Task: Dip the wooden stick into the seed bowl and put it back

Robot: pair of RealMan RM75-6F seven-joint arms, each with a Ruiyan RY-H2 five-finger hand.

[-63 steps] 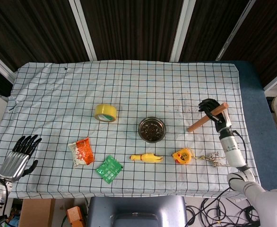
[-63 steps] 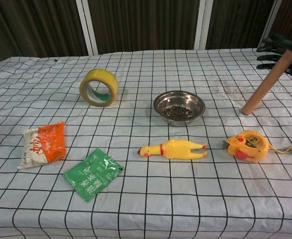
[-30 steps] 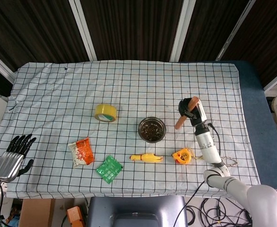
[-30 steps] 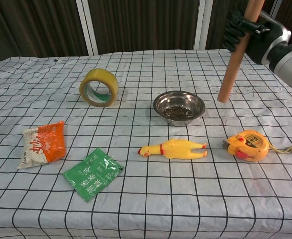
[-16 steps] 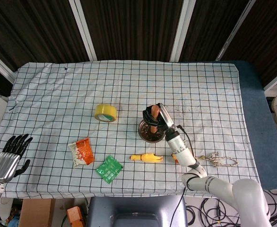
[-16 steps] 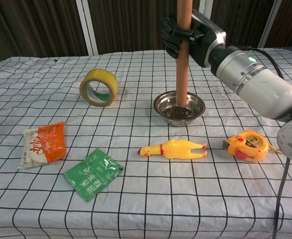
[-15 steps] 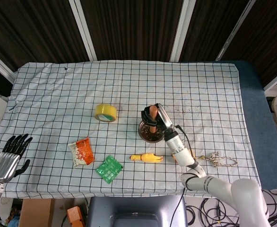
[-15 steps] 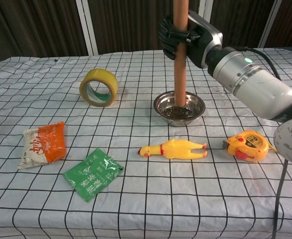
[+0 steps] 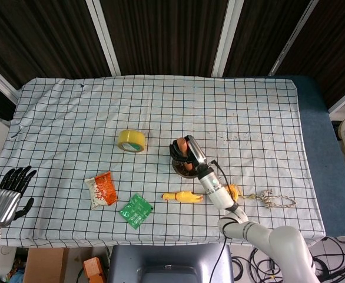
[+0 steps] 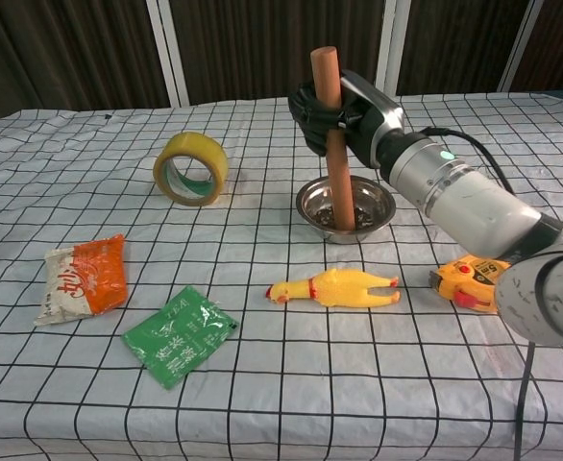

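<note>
My right hand grips the wooden stick near its top and holds it almost upright. The stick's lower end stands inside the steel seed bowl, among the dark seeds. In the head view the hand and the stick's top cover most of the bowl. My left hand hovers above the table's front left corner, fingers apart and holding nothing.
A yellow tape roll stands left of the bowl. A rubber chicken lies in front of it, a yellow tape measure to its right. An orange packet and a green packet lie front left.
My right hand carried the stick from the table's right side over to the bowl and lowered it, so the stick's end now sits in the seeds. The left hand drifted slightly left.
</note>
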